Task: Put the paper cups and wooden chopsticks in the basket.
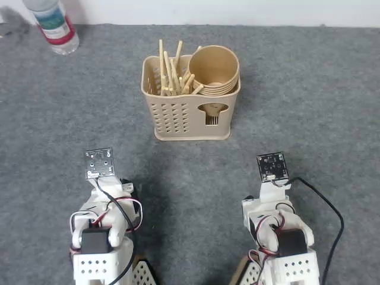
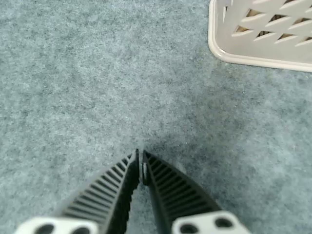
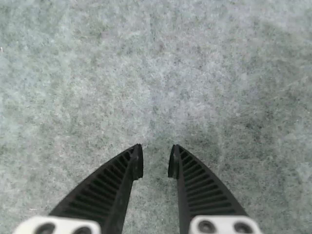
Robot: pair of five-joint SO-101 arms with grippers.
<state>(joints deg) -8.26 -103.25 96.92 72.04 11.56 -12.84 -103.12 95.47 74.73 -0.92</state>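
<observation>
Left hand (image 2: 140,159) pinched — right hand (image 3: 155,161) ajar

A grey, felt-like covering (image 1: 309,119) spreads across the table, evenly lit with only soft shadows. Along its far edge runs a pale band (image 1: 237,10), possibly a wall. A clear plastic bottle (image 1: 54,27) sits at the far left corner.

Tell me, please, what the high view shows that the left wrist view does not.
The high view adds the cups and chopsticks standing in the basket, a bottle at the far edge, and the left arm and right arm. The left wrist view adds the left jaws close up, shut with tips touching, over the carpet. Both share the basket's slotted wall and the grey carpet.
</observation>
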